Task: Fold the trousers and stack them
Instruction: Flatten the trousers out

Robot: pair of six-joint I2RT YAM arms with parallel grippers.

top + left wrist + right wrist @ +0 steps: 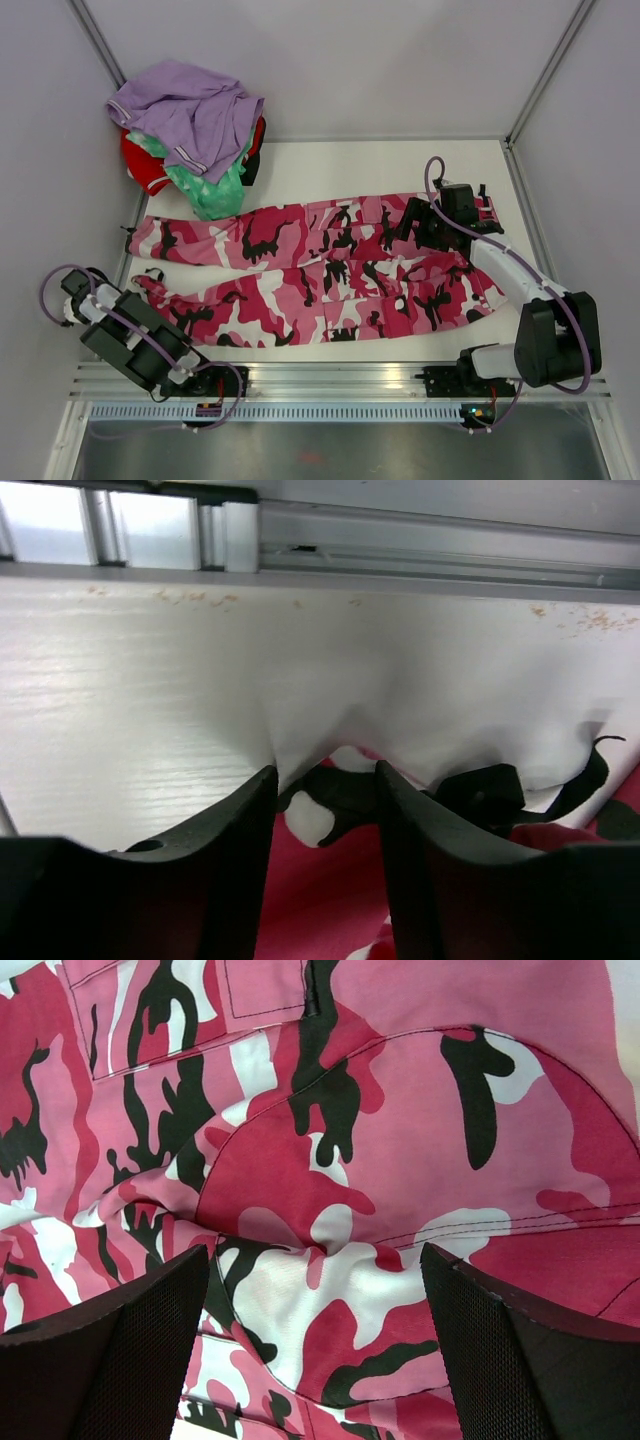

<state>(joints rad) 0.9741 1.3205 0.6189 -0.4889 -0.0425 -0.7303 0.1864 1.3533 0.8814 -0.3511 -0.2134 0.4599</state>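
The pink camouflage trousers (310, 275) lie spread flat across the white table, legs to the left and waist to the right. My right gripper (413, 228) hovers over the waist end, jaws wide open and empty; in the right wrist view (315, 1260) the cloth (340, 1160) fills the frame below the fingers. My left gripper (135, 290) is at the hem of the near leg, mostly hidden under its arm. In the left wrist view (327, 775) its fingers stand a narrow gap apart over the hem (320, 880), with a black tie strap (480, 795) beside them.
A pile of a lavender garment (190, 110), green cloth (215, 185) and red cloth (145, 165) sits at the back left corner. Aluminium rails (330, 380) run along the near edge. White walls enclose the table (350, 165).
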